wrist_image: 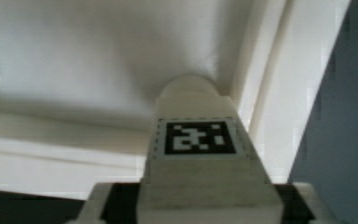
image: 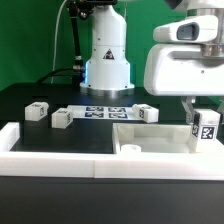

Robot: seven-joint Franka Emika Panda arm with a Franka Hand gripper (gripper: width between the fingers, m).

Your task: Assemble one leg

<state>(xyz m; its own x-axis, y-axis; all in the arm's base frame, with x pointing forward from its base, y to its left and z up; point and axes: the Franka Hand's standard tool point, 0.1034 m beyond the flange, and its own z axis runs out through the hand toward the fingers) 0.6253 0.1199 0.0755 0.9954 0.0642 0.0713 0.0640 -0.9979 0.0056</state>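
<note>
My gripper (image: 203, 112) is at the exterior view's right, shut on a white leg (image: 206, 127) whose black-and-white tag faces the camera. The leg stands upright in the near right corner of the large white panel (image: 150, 137). In the wrist view the leg (wrist_image: 201, 150) stands between my fingers with its tag showing, and the white panel (wrist_image: 87, 90) lies below it. Three more white legs lie on the black table: one at the far left (image: 38, 111), one beside it (image: 61, 118) and one behind the panel (image: 146, 112).
The marker board (image: 103, 112) lies flat in front of the robot's white base (image: 107, 62). A white rail (image: 60, 152) runs along the table's front edge and up the left side.
</note>
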